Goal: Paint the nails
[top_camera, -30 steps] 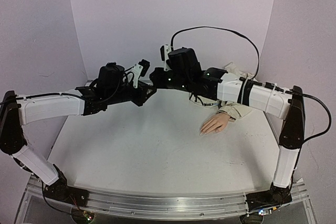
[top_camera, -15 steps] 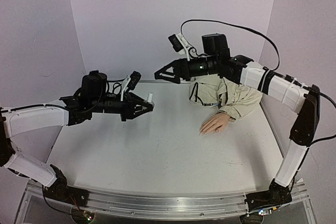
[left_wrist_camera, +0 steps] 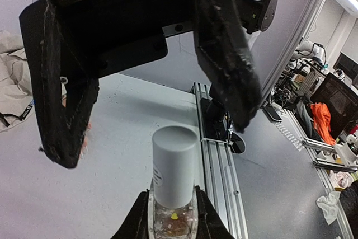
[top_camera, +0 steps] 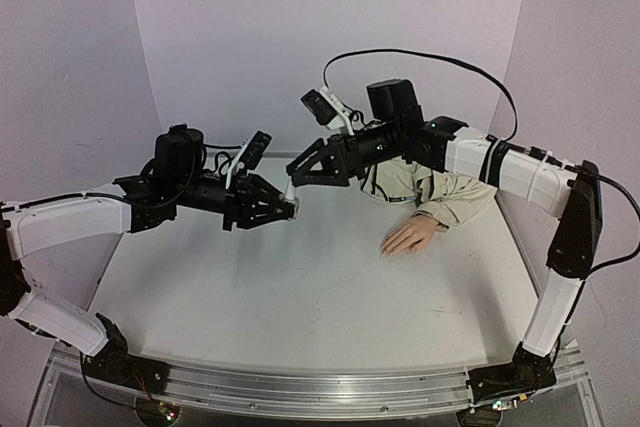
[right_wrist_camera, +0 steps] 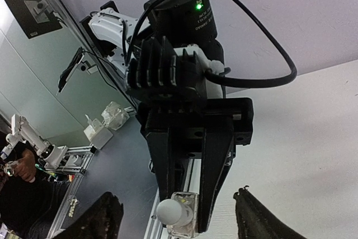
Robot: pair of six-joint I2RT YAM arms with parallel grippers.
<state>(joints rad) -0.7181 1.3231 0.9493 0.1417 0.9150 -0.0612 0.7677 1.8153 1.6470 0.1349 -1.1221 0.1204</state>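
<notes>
White plastic is what I am after: the cap (left_wrist_camera: pixel 174 163) of the little glass bottle (left_wrist_camera: pixel 172 221) that my left claw (top_camera: pixel 283 207) has clamped tight by its body. I hold it up off the table (top_camera: pixel 280 297), cap pointing at my other arm, so the top is free to be worked. My right claw (top_camera: pixel 296 171) is spread wide, one finger on either side of that cap and touching neither it nor the bottle, with nothing in its grasp. I judge it is lined up to close on the cap and twist it off, since the brush must come out first. The nails (top_camera: pixel 385 250) wait on the doll hand (top_camera: pixel 410 236), lying flat on the table to my right at the end of a beige sleeve (top_camera: pixel 455 209), well apart from both claws.
</notes>
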